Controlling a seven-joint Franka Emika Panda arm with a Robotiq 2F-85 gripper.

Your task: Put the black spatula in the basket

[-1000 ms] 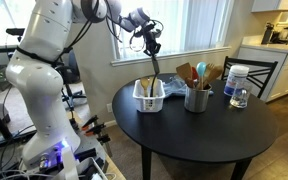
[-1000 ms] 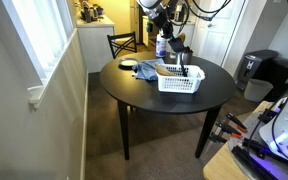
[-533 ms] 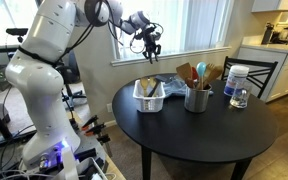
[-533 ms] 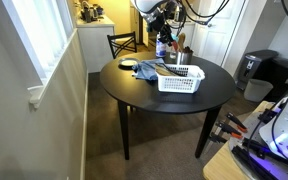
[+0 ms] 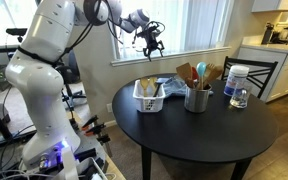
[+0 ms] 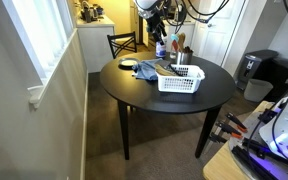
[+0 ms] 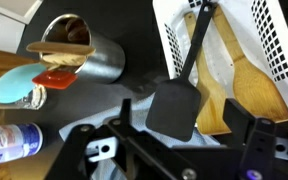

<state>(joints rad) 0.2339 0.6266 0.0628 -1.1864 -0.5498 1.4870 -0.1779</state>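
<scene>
- gripper (image 7: pixel 184 152) at the bottom of the wrist view: fingers spread wide with nothing between them, so it's let go.
- just past it, the black spatula (image 7: pixel 174 108) has its head up and its handle running down into the basket (image 7: pixel 271 45), next to the wooden spoons (image 7: pixel 234 90).
- looks basically done to me, only backing off left.
- a second ago the arm was already high, holding the spatula over the basket. in an exterior view the gripper (image 5: pixel 151 42) is now high and clear.
</scene>
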